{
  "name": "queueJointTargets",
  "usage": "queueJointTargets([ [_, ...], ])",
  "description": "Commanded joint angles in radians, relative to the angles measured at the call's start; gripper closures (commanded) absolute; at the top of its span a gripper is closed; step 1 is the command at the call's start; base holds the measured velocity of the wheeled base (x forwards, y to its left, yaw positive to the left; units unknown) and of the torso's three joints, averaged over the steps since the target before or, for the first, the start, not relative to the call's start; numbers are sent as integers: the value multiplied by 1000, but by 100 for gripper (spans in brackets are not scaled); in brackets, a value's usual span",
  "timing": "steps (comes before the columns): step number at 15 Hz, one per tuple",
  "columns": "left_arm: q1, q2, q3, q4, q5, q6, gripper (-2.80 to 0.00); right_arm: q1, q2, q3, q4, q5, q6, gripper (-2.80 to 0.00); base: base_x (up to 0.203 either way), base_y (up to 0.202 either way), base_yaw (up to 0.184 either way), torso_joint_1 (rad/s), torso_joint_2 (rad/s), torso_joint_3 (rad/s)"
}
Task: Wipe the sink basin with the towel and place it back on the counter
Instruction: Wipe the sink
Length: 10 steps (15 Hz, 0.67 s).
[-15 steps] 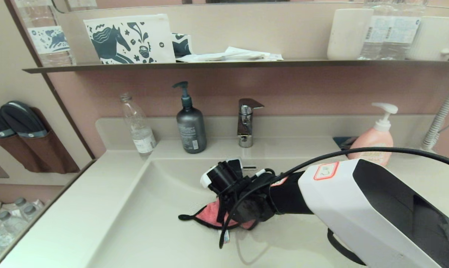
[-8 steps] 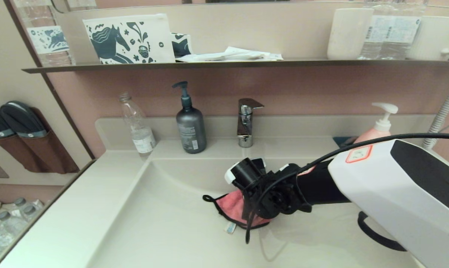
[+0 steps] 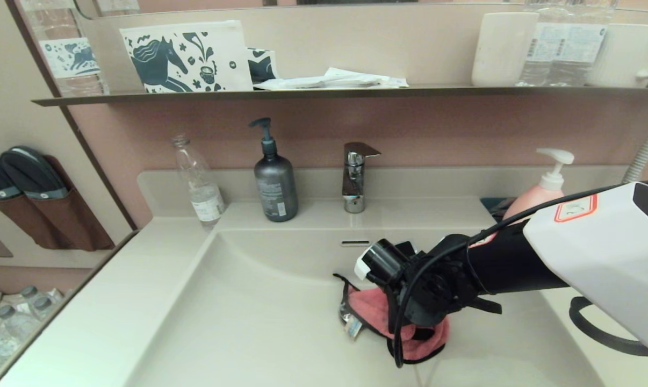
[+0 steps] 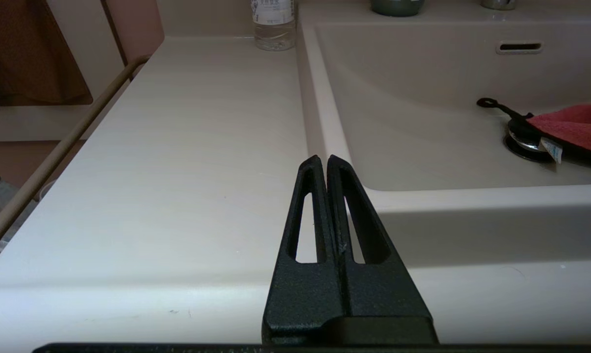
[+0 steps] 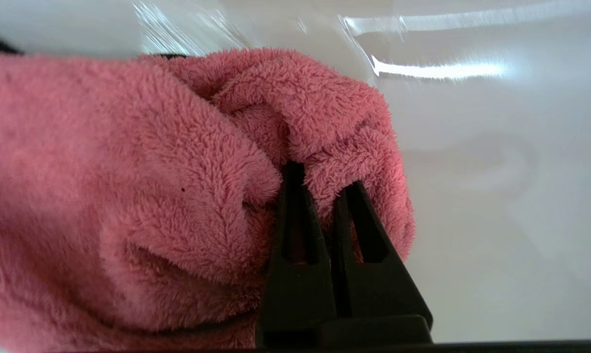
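The coral-pink towel (image 3: 371, 307) lies bunched on the floor of the cream sink basin (image 3: 259, 301), to the right of its middle. My right gripper (image 5: 323, 175) is shut on a fold of the towel (image 5: 178, 186) and presses it down onto the basin; in the head view the wrist hides the fingers. The towel's edge and white tag (image 4: 550, 149) partly cover the chrome drain plug (image 4: 521, 139). The overflow slot (image 3: 355, 243) shows on the back wall. My left gripper (image 4: 323, 158) hangs shut and empty over the counter (image 4: 178, 171), near the basin's left rim.
Along the back rim stand a clear plastic bottle (image 3: 199, 183), a grey pump bottle (image 3: 274, 183) and the chrome tap (image 3: 356, 174). A pink soap bottle (image 3: 539, 201) is at the back right. A dark shelf (image 3: 302, 94) runs above.
My right gripper has dragged the towel to the right across the basin floor, from over the drain to mostly right of it. The left arm has stayed still.
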Motion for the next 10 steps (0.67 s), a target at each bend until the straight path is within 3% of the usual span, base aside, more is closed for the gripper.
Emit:
queueJointTargets([
  [1,-1,2,0,0,0,0,0,7,4,19,58,24,29,0,0,0,0,0,0,0],
  [8,0,2,0,0,0,0,0,73,13,11,104,223,97,0,0,0,0,0,0,0],
  [10,1,2,0,0,0,0,0,96,23,8,107,249,115,0,0,0,0,0,0,0],
])
